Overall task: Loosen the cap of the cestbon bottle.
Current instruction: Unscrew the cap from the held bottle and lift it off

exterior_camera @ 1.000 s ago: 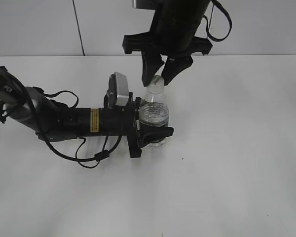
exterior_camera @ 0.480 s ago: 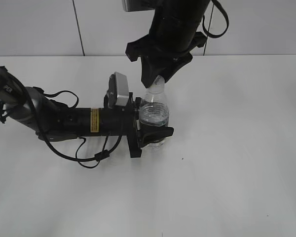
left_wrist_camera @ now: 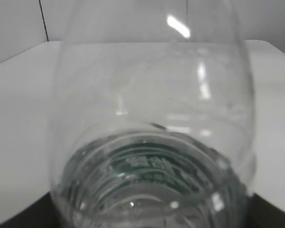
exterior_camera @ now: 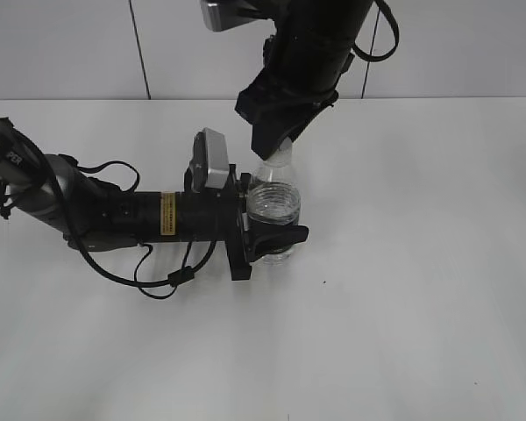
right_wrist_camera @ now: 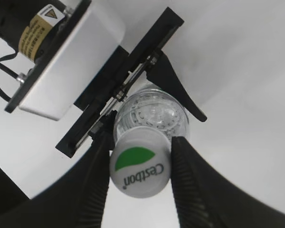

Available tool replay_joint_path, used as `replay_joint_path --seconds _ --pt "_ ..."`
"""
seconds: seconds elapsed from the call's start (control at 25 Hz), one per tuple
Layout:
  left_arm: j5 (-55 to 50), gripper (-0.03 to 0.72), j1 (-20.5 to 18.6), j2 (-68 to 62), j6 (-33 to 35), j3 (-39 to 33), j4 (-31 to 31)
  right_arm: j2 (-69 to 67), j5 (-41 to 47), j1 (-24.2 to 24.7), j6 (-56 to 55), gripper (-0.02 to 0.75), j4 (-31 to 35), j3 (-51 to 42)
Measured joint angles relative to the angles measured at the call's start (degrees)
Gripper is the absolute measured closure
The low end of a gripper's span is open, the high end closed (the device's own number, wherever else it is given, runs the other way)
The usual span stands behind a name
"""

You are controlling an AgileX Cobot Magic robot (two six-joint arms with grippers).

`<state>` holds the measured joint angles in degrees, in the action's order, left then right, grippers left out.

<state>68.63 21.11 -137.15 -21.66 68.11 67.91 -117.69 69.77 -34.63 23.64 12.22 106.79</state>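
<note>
While the bottle stands upright on the desk, one arm braces it and the other works its top; notes by view.

Exterior, bottle: the bottle (exterior_camera: pixel 273 210) stands near the middle of the white desk (exterior_camera: pixel 403 289), water inside, neck pointing up.
Exterior, left gripper: the left gripper (exterior_camera: pixel 272 235) lies low along the desk from the left, its jaws clamped around the lower body of the bottle. Judged purpose: stop the body from spinning when the top is twisted.
Exterior, right gripper: the right gripper (exterior_camera: pixel 279 139) comes down from above and covers the neck; the cap is hidden behind it from this side.

Left wrist, bottle: the clear wall of the bottle (left_wrist_camera: pixel 152 123) fills the frame, blurred, with green print showing through low down. Jaws show dark in the two bottom corners; the bottle sits this close because it is held between them.

Right wrist, cap: the cap (right_wrist_camera: pixel 140 164), white with a green patch and lettering, faces the camera square on.
Right wrist, jaws: the right gripper (right_wrist_camera: pixel 138 166) has its jaws closed on the cap, one dark finger touching each side, so a wrist turn would carry the cap round.
Right wrist, left arm: the left gripper (right_wrist_camera: pixel 149 102) is seen at the upper left, straddling the bottle's body.

Judgement, stage: both holds look set; the twist is the step in hand. Whether the cap has yet loosened cannot be told.
Judgement, risk: slip of the fingers on the cap's smooth side.
</note>
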Motion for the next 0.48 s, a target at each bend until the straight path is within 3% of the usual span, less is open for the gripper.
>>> replay_joint_path --seconds 0.48 --pt "0.1 0.286 0.0 0.0 0.1 0.1 0.5 0.0 0.0 0.0 19.6 0.439 0.7 0.0"
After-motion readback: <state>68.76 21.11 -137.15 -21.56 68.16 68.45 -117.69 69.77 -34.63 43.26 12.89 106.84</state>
